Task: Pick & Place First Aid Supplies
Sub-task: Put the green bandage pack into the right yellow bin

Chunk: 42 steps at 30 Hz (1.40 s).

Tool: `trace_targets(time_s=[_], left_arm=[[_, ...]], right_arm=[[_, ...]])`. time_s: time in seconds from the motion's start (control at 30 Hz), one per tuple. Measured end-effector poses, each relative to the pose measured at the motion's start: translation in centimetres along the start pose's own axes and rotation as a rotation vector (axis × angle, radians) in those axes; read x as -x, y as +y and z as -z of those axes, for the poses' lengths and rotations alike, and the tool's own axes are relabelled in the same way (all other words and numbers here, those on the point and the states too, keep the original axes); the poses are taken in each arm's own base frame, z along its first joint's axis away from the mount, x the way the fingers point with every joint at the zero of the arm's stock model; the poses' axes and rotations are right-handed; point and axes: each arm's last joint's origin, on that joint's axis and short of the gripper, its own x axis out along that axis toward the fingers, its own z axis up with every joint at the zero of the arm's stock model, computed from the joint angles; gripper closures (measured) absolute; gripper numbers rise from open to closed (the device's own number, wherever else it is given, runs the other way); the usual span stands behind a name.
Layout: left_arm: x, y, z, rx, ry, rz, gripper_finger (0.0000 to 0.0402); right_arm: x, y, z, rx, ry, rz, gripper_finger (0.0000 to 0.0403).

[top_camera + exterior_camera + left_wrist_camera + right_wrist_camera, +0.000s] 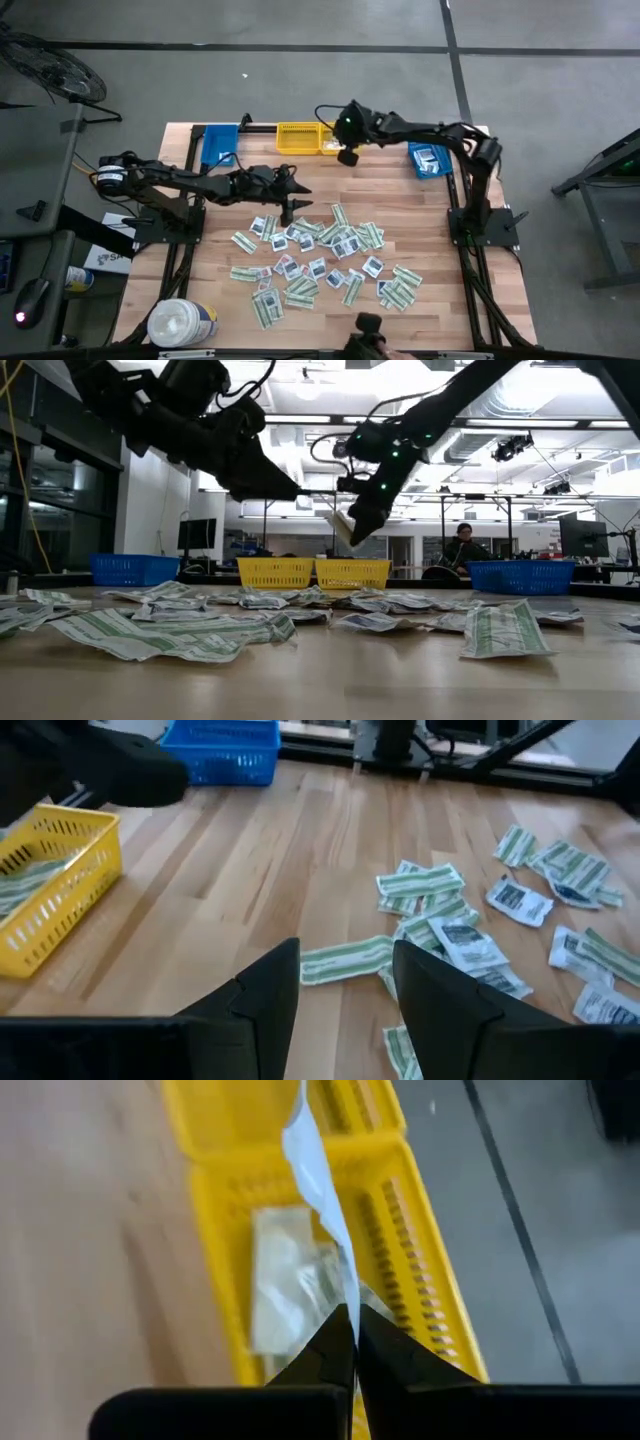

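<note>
First aid supplies (325, 262) lie scattered over the middle and near part of the wooden table (200, 280) in the high view, long green-white strips mixed with squarish white packets. The left gripper (290, 205) hovers just at the far edge of the pile, while the right gripper (348, 157) hangs beside the yellow bins (298, 139) at the far edge. A white tub (182, 322) stands at the near left corner.

In the low view, the right gripper (352, 525) holds a pale packet (338, 527) above the yellow bins (315, 572); the pile (300, 610) lies flat on the tabletop.

The left wrist view shows its fingers (262, 1005) parted and empty above a green-white strip (345, 961).

In the right wrist view the fingers (335, 1348) are pinched tight on a thin white packet (315, 1175), directly over a yellow bin (420, 1270) with packets already inside.

The step in hand looks like the drop: the right jaws need to part over the bin, while the left needs to descend and close on a strip.
</note>
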Motion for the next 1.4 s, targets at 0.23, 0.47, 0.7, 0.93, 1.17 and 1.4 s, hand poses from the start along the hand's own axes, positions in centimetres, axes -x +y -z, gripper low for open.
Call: trace_targets(time_s=[0.23,0.47,0.7,0.93,1.17,1.4], left_arm=[[0.1,0.0,0.0,-0.004,0.014,0.0,0.0239],[0.2,0.0,0.0,-0.003,0.009,0.0,0.0239],[0.2,0.0,-0.1,-0.003,0.005,0.001,0.0239],[0.2,0.0,-0.1,-0.002,0.006,0.003,0.0239],[0.2,0.0,0.1,-0.001,0.024,0.002,0.0239],[0.2,0.0,0.5,0.0,0.065,-0.001,0.0239]], right_arm=[[-2.2,-0.7,-0.3,0.072,0.209,0.006,0.0403],[-2.9,-0.2,-0.2,0.121,0.266,0.015,0.0386],[-2.7,-0.2,-0.4,0.069,0.255,0.003,0.031],[0.4,-0.3,-0.5,-0.027,0.282,-0.059,0.0269],[5.1,1.7,-1.7,-0.083,0.234,-0.251,0.0268],[5.7,7.7,-0.8,0.125,0.284,-0.438,0.0268]])
